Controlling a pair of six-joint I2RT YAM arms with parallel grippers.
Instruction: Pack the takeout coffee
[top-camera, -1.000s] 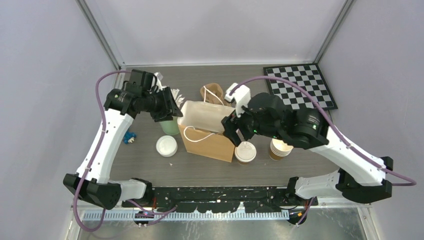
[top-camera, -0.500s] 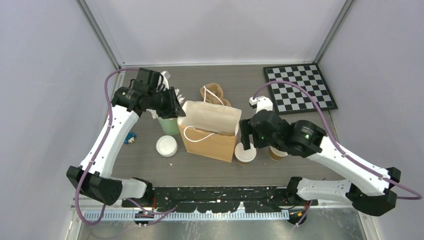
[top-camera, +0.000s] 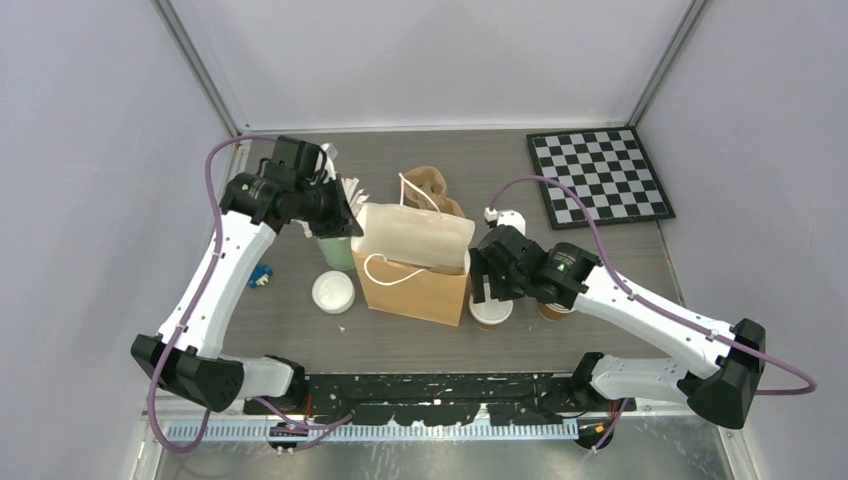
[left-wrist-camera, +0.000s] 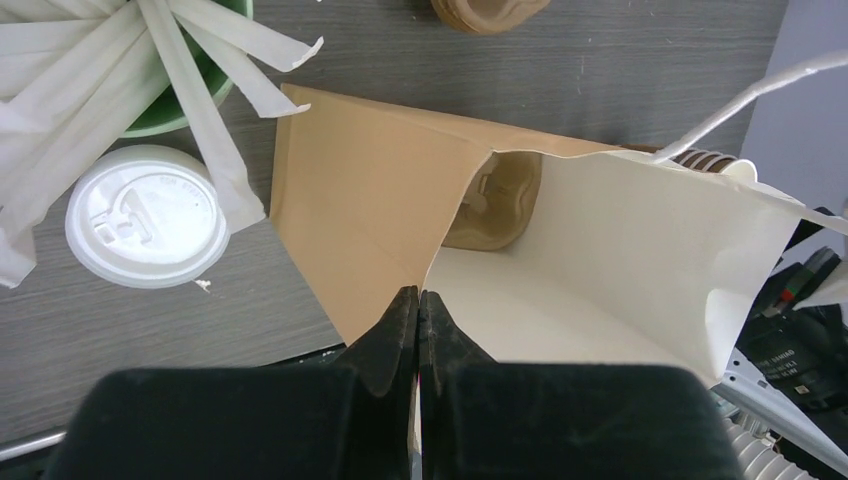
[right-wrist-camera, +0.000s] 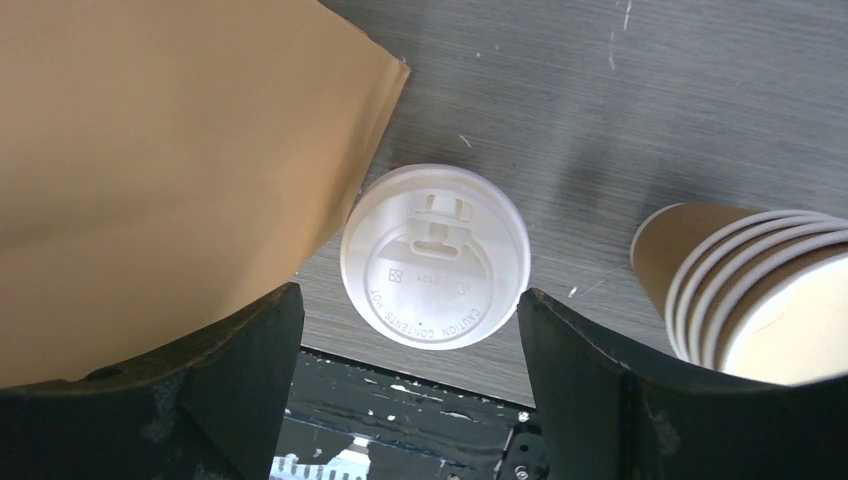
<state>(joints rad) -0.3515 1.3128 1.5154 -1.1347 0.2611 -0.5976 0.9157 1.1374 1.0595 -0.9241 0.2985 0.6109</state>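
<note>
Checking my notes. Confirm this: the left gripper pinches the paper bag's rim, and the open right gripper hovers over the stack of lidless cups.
One error. The open right gripper hovers over the lidded coffee cup, not the stack of lidless cups beside it, as the right wrist view shows. The left gripper does pinch the paper bag at its rim.

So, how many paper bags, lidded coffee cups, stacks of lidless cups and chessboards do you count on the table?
Paper bag: 1
Lidded coffee cup: 1
Stack of lidless cups: 1
Chessboard: 1
Total: 4
</note>
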